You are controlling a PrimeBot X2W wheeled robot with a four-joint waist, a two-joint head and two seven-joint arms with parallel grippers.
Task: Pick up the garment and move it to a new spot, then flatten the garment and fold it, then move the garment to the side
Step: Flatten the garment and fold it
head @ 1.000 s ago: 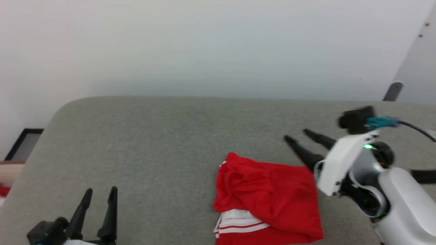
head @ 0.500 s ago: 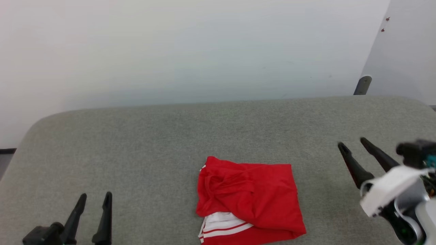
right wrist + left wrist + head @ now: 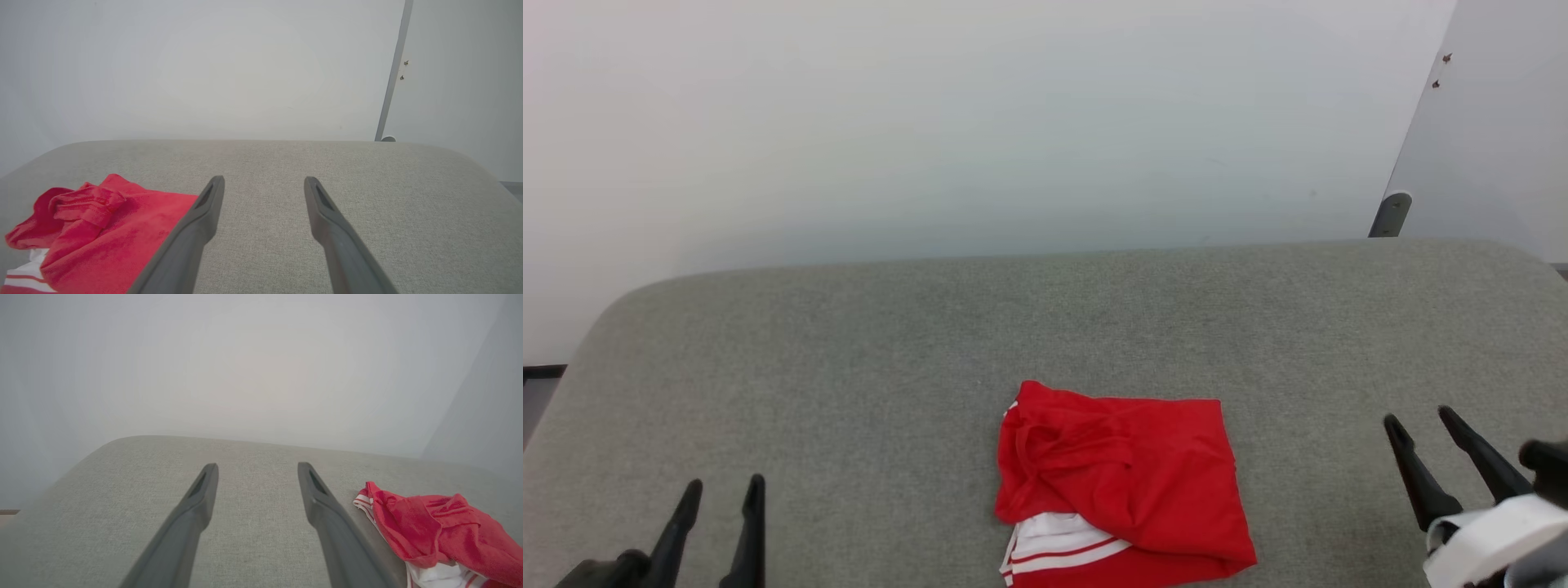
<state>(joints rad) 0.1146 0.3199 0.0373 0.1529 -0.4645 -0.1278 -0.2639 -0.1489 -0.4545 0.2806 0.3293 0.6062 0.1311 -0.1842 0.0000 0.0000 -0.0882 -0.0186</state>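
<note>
While the garment lies bunched and roughly folded on the grey tabletop, near its front edge and about mid-width, both arms sit off to the sides holding nothing. The left gripper is low on the left, fingers spread, well apart from the cloth. Same deal for the right gripper: fingers spread, clear of the fabric. A white striped bit pokes out at the shirt's near-left corner.

No readable txt, brand, nos. or signs; garment folded, plain red cloth w/ white stripes.
</note>
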